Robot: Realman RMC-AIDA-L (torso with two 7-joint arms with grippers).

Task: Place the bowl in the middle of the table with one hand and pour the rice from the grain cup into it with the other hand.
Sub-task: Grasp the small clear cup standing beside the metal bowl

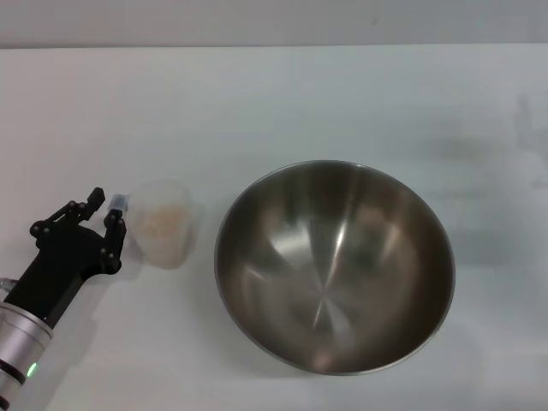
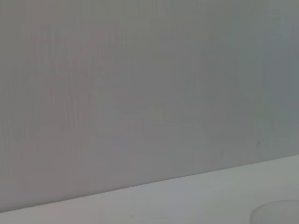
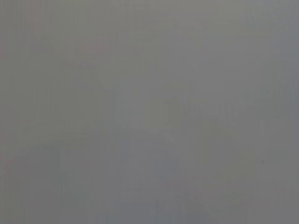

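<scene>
Fingers of the left gripper (image 1: 109, 211), black and linked, stand parted at the near left of the scene, one tip at the handle side of the cup, the other farther left; whether they actually pinch the handle cannot be told. Right gripper: not in view in any picture.

Plain white, smooth tabletop (image 1: 282, 103): fills the head view, its far edge meeting a grey wall; the left wrist view shows a strip of the same white surface (image 2: 196, 200) below the grey wall, and the right wrist view shows only plain grey.

Large round stainless-steel mixing bowl (image 1: 334, 265): stands upright on the table, right of centre and toward the near side, its brushed inside shiny and holding nothing.

Left arm (image 1: 43, 291): black wrist on a silver forearm, entering from the near left corner and reaching toward the cup.

Small clear, slightly frosted plastic grain cup (image 1: 163, 224): upright on the table just left of the bowl, apart from its rim, with the gripper at its left side.

Pale beige rice (image 1: 163, 221): a loose heap inside the cup, none in the bowl.
</scene>
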